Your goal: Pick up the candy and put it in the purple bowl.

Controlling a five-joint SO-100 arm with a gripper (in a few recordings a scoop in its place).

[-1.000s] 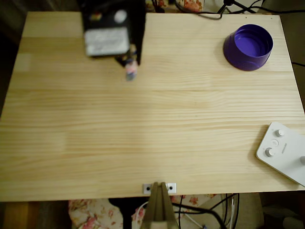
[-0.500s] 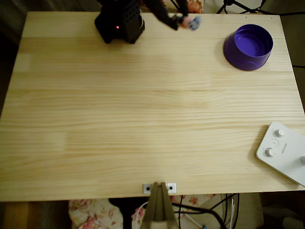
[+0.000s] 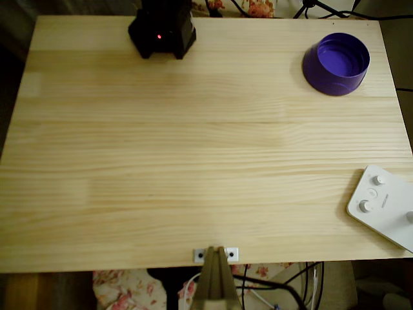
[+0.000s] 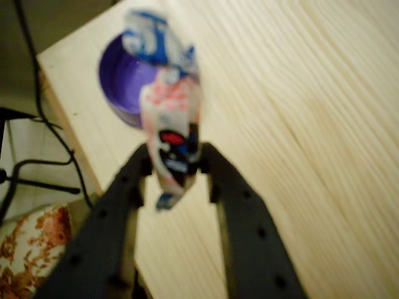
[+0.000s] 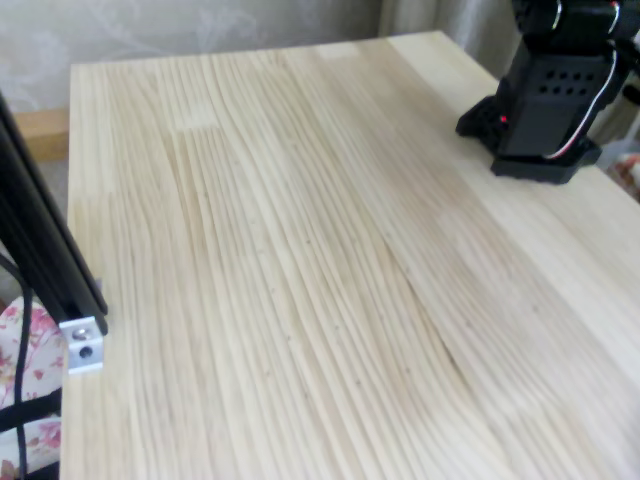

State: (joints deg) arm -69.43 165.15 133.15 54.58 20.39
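The candy (image 4: 169,134) is pinched between the two dark fingers of the gripper (image 4: 177,171), standing upright between them, its pink and white wrapper with red and blue marks rising above the fingertips and one twisted end hanging just below. The jaws are narrowed on it, each finger touching a side of the wrapper. A second ago in the overhead view the sweet hung under the arm over the left part of the table; half a second ago it was at the far edge, carried rightward; now the arm and sweet have left that picture and only the black base (image 3: 161,29) remains at the far edge.

In the wrist view the purple bowl (image 4: 124,81) lies beyond the raised candy, near a corner of the wooden table (image 4: 324,124), partly hidden by the wrapper. In the overhead view the bowl (image 3: 336,63) sits at the far right of the table (image 3: 193,161), its inside bare, well apart from the white controller (image 3: 384,206) at the near right edge.

So the pick-up looks done and the carry toward the bowl is under way. The remaining work, as I judge it, is bringing the sweet over the bowl's opening and releasing it.
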